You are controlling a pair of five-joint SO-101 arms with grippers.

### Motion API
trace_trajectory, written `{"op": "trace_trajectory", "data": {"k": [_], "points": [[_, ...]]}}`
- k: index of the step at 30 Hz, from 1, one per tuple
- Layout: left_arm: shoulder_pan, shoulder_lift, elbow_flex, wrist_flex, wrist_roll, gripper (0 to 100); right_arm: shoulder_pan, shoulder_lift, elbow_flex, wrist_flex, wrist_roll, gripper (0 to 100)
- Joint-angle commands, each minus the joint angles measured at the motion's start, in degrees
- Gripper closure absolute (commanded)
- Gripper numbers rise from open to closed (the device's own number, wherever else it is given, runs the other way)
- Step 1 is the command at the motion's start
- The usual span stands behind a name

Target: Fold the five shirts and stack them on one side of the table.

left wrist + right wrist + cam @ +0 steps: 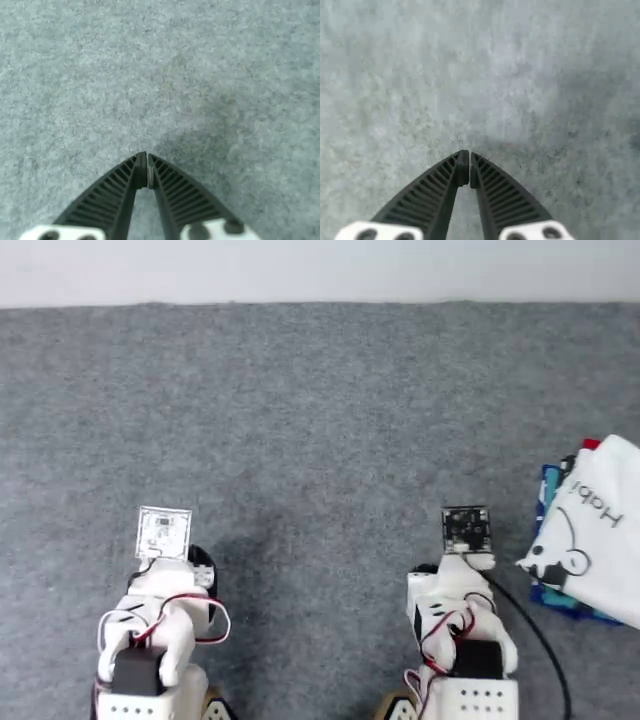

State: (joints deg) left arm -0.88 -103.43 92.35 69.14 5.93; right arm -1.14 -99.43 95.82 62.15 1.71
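Speckled grey table (320, 410), my fingers (117, 192) black, ribbed; white shirt (600, 540), black print, over blue shirt (550, 490), red shirt (591, 444).

Shirts (592, 532) stacked at the table's (320, 410) right edge — just beside the right arm (458, 625).

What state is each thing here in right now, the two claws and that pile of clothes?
left gripper: shut, holding nothing.
right gripper: shut, holding nothing.
stack of shirts: piled at one edge of the table, apparently folded.
white shirt: lying on top of the stack.
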Motion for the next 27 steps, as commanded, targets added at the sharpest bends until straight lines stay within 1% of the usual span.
{"op": "trace_trajectory", "data": {"k": [1,4,8,12,15,22,24,27], "points": [[0.35,-0.62,0.31,-1.58,0.35,99,-2.42,-4.79,0.62,4.26,0.7,98.9],[0.18,-0.62,2.15,-1.67,0.35,99,-4.53,-4.44,0.62,9.36,0.7,98.9],[-0.18,-0.62,4.0,-3.52,0.7,99,-2.86,-4.26,0.62,9.71,0.7,98.9],[0.26,-0.62,4.09,-3.34,2.46,99,1.27,-4.26,0.62,11.47,0.44,98.9],[-0.09,-0.44,4.09,-3.25,2.37,99,5.05,-4.26,0.62,12.79,0.35,98.9],[-0.09,-0.44,4.09,2.46,2.37,99,18.51,-4.26,0.62,12.79,0.62,98.9],[-0.09,-0.53,4.09,2.64,2.37,99,20.62,-4.26,0.62,12.79,0.62,98.9],[-0.09,-0.53,4.09,2.64,2.29,99,21.49,-4.26,0.62,12.79,0.62,98.9]]}}
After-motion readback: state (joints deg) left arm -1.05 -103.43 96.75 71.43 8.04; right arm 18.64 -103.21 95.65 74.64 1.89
